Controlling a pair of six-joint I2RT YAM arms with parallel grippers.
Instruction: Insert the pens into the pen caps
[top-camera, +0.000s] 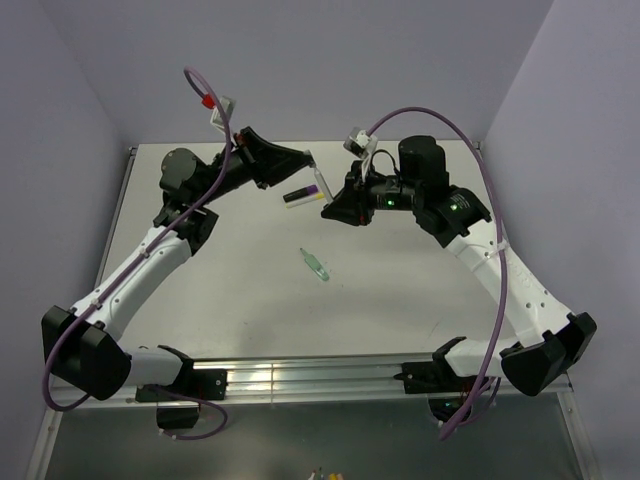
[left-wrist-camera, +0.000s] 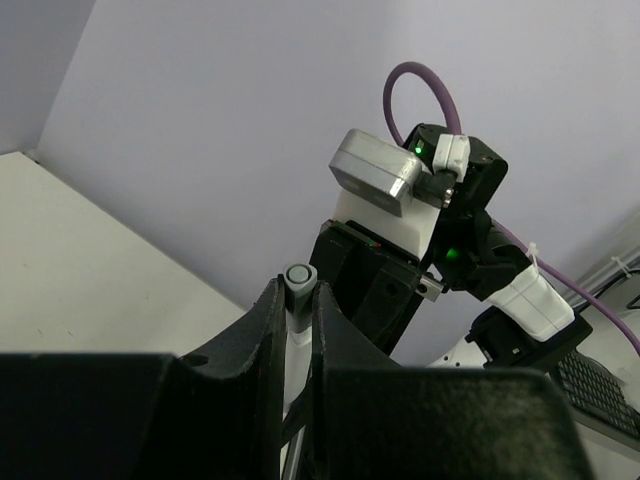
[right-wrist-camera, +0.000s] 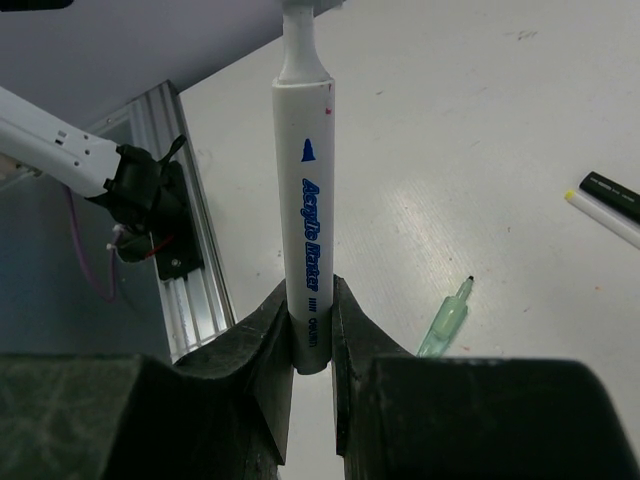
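My right gripper (right-wrist-camera: 310, 300) is shut on the grey-white pen (right-wrist-camera: 305, 190), a white barrel with blue lettering and its narrow nib end pointing away. The nib reaches a grey piece at the top edge of the right wrist view. My left gripper (left-wrist-camera: 297, 290) is shut on the grey pen cap (left-wrist-camera: 298, 275), whose end shows between the fingertips. In the top view the two grippers (top-camera: 310, 162) (top-camera: 328, 205) meet tip to tip over the far middle of the table. The translucent green pen (top-camera: 315, 264) (right-wrist-camera: 445, 320) lies loose mid-table. The black pen (top-camera: 297, 196) and the pale yellow-white pen (right-wrist-camera: 605, 213) lie side by side. The yellow and purple caps can be made out.
The white table (top-camera: 400, 300) has an aluminium rail (top-camera: 300, 378) along its near edge, with both arm bases on it. Lilac walls close in the back and sides. Purple cables (top-camera: 480, 150) loop over both arms.
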